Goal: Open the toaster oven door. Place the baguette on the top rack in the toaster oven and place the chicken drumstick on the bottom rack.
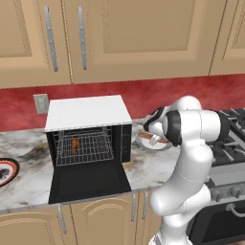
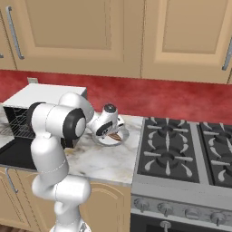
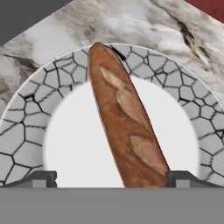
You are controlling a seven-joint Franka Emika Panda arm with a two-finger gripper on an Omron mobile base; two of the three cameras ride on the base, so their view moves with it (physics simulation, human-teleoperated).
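The toaster oven (image 1: 88,112) has a white top, and its black door (image 1: 88,181) lies folded down flat on the counter. Inside, an orange-brown drumstick (image 1: 75,143) rests against the wire rack (image 1: 86,146); which level it is on I cannot tell. The baguette (image 3: 124,120) lies lengthwise across a white plate with a grey cracked-pattern rim (image 3: 26,122), right of the oven. My gripper (image 3: 113,179) hangs just over the plate (image 2: 110,139), open, with one fingertip on each side of the baguette's near end and not touching it.
A gas stove (image 2: 181,149) stands to the right of the plate. Another plate, white with a red band and black rim, sits at the counter's left edge. Upper cabinets (image 1: 119,33) hang overhead, and a wall outlet (image 1: 41,103) is behind the oven.
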